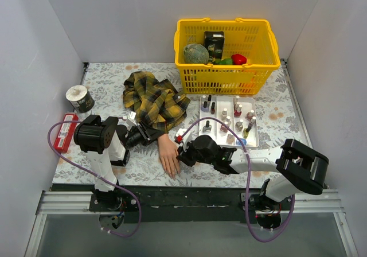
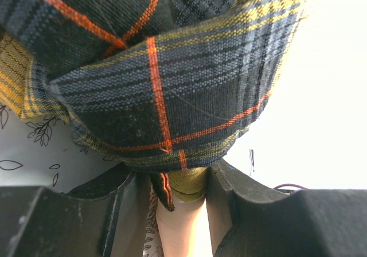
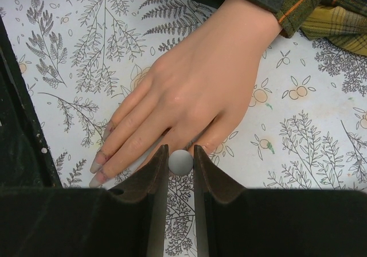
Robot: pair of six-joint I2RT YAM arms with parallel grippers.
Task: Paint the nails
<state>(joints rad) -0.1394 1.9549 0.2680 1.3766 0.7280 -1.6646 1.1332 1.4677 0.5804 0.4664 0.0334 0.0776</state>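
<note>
The peach mannequin hand (image 3: 198, 88) lies palm down on the leaf-print cloth, fingers toward the near edge; it also shows in the top view (image 1: 170, 158). Its greyish nails (image 3: 96, 166) show at the fingertips, lower left in the right wrist view. The plaid sleeve (image 1: 153, 99) bunches behind it. My left gripper (image 2: 172, 208) is shut on the sleeve cuff (image 2: 186, 183) at the wrist. My right gripper (image 3: 180, 160) is shut on a small grey round cap (image 3: 180, 162), seen end-on, over the thumb side of the hand. Any brush under it is hidden.
A white tray (image 1: 253, 139) holds several small polish bottles, right of the hand. A yellow basket (image 1: 226, 76) with items stands at the back. A tape roll (image 1: 80, 98) and a red packet (image 1: 67, 132) lie at the left. The black table edge (image 3: 17, 125) runs close to the fingertips.
</note>
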